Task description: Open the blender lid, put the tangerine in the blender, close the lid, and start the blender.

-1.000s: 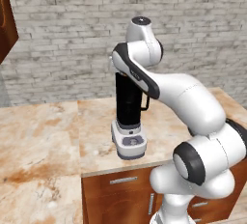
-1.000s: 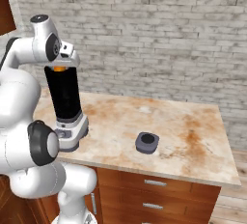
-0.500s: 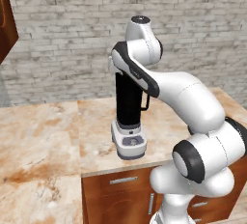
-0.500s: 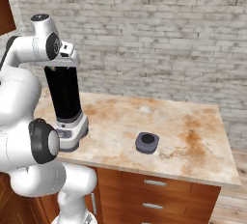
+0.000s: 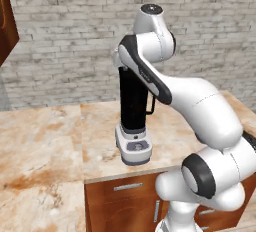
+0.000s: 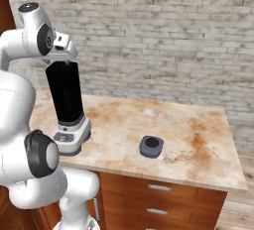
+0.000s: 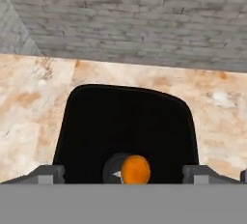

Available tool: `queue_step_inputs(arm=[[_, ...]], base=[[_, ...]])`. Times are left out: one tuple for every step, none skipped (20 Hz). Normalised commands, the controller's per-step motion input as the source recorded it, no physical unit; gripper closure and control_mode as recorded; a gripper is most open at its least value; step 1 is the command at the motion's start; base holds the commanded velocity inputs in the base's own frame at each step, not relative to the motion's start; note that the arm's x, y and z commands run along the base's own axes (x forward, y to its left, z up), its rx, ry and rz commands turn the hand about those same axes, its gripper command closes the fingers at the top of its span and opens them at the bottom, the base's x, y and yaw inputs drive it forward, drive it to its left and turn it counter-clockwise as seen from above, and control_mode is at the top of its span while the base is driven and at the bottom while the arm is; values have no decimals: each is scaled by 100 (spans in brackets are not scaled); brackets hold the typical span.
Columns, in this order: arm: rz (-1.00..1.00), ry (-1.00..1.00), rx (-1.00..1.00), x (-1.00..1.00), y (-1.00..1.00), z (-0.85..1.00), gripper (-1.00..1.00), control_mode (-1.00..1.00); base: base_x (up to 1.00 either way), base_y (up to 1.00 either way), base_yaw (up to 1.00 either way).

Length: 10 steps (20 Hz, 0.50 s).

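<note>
1. Hovering over the open jar, the gripper [image 7: 123,175] has its jaws spread wide; the two grey fingertips [image 7: 46,174] sit far apart at either side of the hand view and clamp nothing.
2. Tangerine [image 7: 135,169]: between the jaws and below them, down inside the jar. It lies beside a dark round hub at the jar's bottom and touches neither fingertip.
3. Blender [image 5: 133,111]: directly beneath the jaws. The black jar's mouth is uncovered, its rounded rim framing the tangerine in the hand view. Side handle shows in the left base view, on the side toward the arm. Grey base with a button panel stands on the counter [image 6: 198,144], near the front edge.
4. In the right base view the gripper [image 6: 66,55] sits just above the jar top; whether it touches the rim, cannot tell.
5. Lid [image 6: 151,146]: well apart from the jaws, lying flat on the counter beside the blender, dark knob up. Bare marbled stone between it and the blender base.
6. Outward: brick wall [image 6: 163,40] behind the counter; wooden drawers [image 6: 158,194] with metal pulls below the counter edge.
</note>
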Motion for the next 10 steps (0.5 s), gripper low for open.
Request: queue_step_inputs(arm=[[0,-16,0,-61,-2,51,-100,-100],[0,-13,0,-59,-14,37,-100,-100],[0,-8,0,-47,-32,18,-100,-100],[-2,-6,2,-49,-75,2,-100,-100],[-1,-5,5,-44,-89,0,-100,-100],[-1,-2,6,-42,-100,0,-100,-100],[-1,0,5,-30,-100,0,-100,-100],[0,-1,4,-33,-100,-3,-100,-100],[0,0,6,-25,-100,-6,-100,-100],[-2,0,8,-15,-100,-11,-100,-100]], base=[[0,0,0],[0,0,0],[0,0,0],[0,0,0],[0,0,0],[0,0,0],[0,0,0],[0,0,0],[0,0,0],[0,0,0]])
